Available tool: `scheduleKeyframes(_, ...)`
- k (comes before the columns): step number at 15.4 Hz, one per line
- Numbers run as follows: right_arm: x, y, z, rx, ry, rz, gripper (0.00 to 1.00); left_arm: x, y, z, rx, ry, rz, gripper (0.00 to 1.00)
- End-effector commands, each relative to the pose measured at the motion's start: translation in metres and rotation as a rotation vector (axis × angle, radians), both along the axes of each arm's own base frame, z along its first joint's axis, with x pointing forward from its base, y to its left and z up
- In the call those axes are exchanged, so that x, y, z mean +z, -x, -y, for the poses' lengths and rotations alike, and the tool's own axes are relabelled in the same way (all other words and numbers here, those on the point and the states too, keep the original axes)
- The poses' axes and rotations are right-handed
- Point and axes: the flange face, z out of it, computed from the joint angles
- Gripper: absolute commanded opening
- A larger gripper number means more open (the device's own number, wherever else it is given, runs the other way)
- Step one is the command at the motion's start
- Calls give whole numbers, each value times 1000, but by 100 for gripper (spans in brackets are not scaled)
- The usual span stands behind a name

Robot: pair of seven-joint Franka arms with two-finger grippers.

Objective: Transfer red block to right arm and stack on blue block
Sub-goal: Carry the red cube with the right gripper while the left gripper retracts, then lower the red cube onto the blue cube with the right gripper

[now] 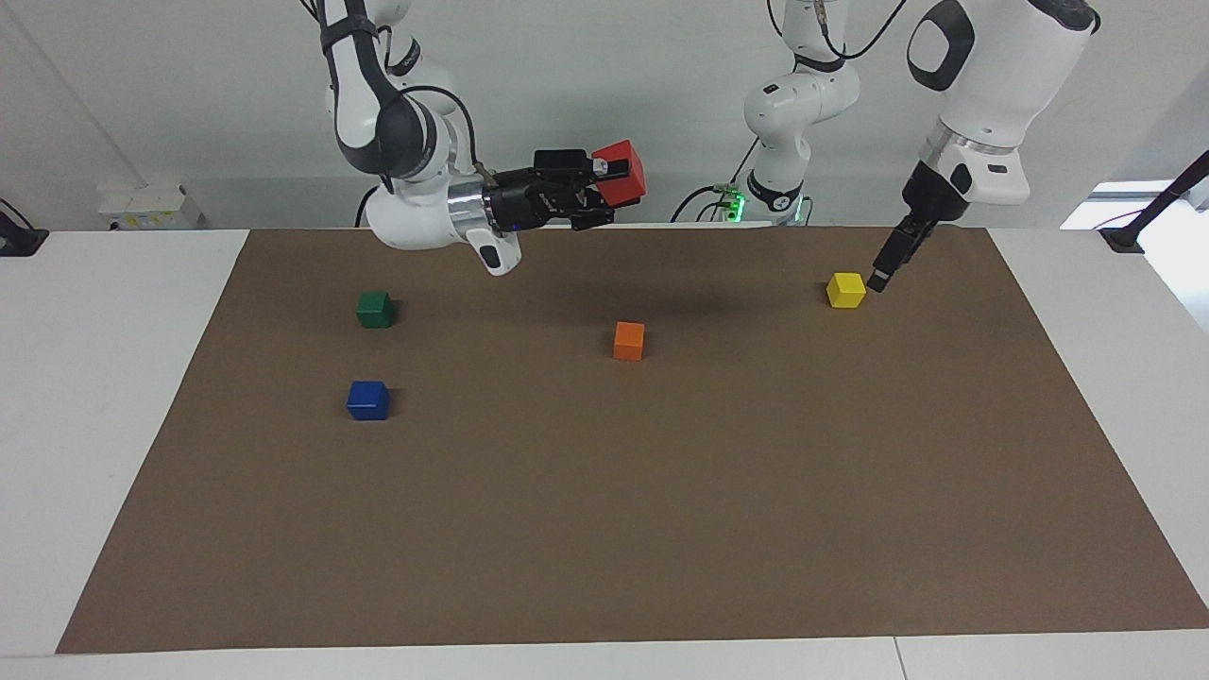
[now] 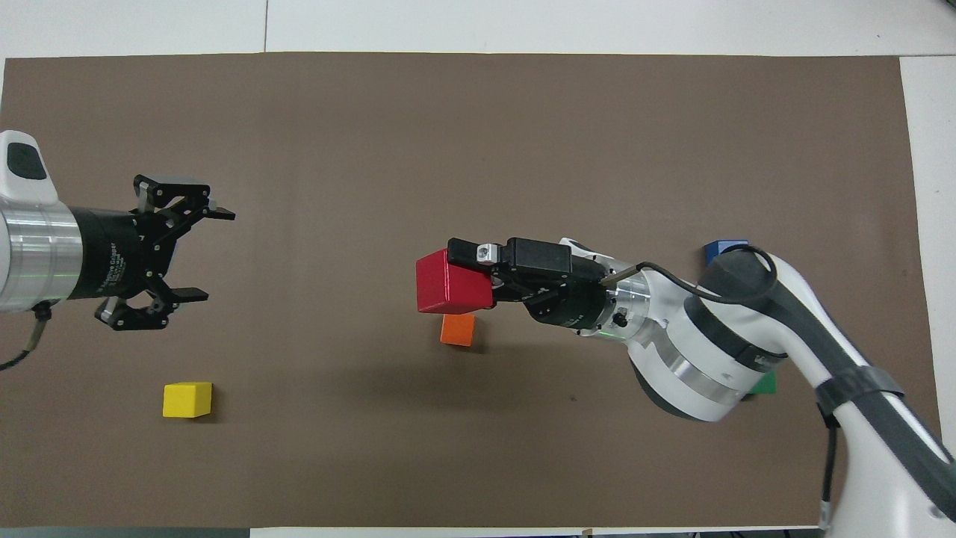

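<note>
Reading the facing view from its left edge, you first meet the green block [image 1: 374,309] and the blue block [image 1: 367,399], both resting on the brown mat [image 1: 604,529] toward the right arm's end of the table, the blue one farther from the robots than the green one. Above them the right arm [image 1: 416,189] bends at the elbow and stretches its wrist out level toward the middle of the table. At its tip the right gripper [image 1: 609,189] has its jaws clamped on the red block [image 1: 621,174], which hangs tilted in the air over the mat, roughly above the orange block [image 1: 629,341] at mid-table. Next you see the yellow block [image 1: 845,290] toward the left arm's end. Just beside it the left gripper [image 1: 880,278] points steeply down from a slanted forearm, its tip high over the mat. In the overhead view the left gripper [image 2: 183,254] has its jaws spread wide and holds nothing. White lettering runs along this gripper's black barrel [image 2: 112,258], but you cannot read it.
</note>
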Motion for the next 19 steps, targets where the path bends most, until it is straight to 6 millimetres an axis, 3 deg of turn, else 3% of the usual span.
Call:
scheduleKeyframes(1, 7, -1, 16, 35, 226, -26, 0, 0, -19, -14, -242, -154, -21, 100)
scheduleKeyframes(5, 26, -5, 55, 81, 626, -24, 0, 46, -41, -39, -362, -122, -115, 100)
scheduleKeyframes(8, 31, -6, 83, 139, 941, 42, 0, 50, -39, -39, -415, -112, -155, 100)
scheduleKeyframes(13, 8, -14, 131, 210, 1375, 119, 0, 37, -32, -29, -430, -112, -186, 100)
scheduleKeyframes(14, 5, -15, 142, 220, 1454, 126, 0, 33, -32, -20, -448, -115, -186, 100)
scheduleKeyframes(19, -41, -28, 190, 297, 1667, 68, 0, 39, -27, -32, -484, -109, -185, 100)
